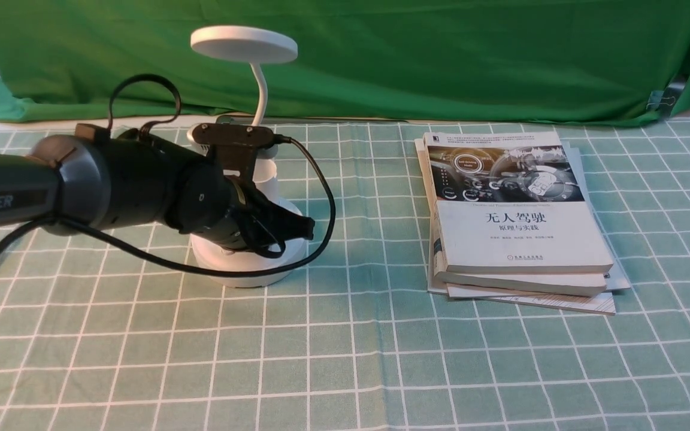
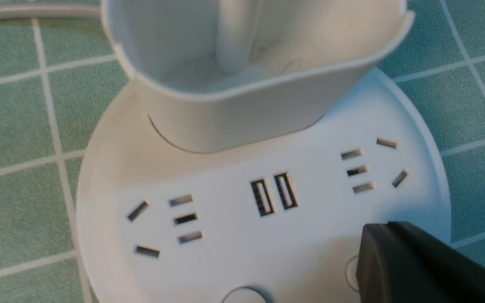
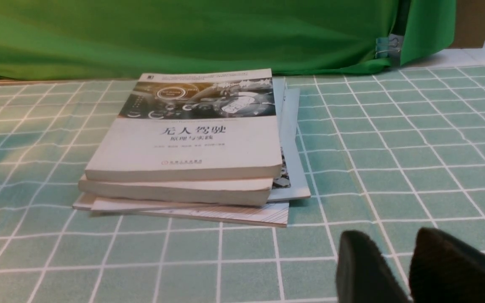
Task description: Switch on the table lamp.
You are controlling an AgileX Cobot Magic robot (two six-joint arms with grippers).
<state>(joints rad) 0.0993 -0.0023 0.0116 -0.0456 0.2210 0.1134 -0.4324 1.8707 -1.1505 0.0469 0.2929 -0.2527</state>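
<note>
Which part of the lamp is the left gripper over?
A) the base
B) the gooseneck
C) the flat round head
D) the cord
A: the left wrist view shows the gripper over the round white base, by one of its buttons.

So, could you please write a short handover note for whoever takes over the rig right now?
Left gripper: over the lamp's base, fingers together, beside a round button; contact unclear.
Right gripper: fingers apart, nothing between them.
Lamp: upright, on the robot's left; books on its right.
Done: left gripper is at the buttons.
Left: probably press, then check the light; whether it is lit is unclear.
</note>
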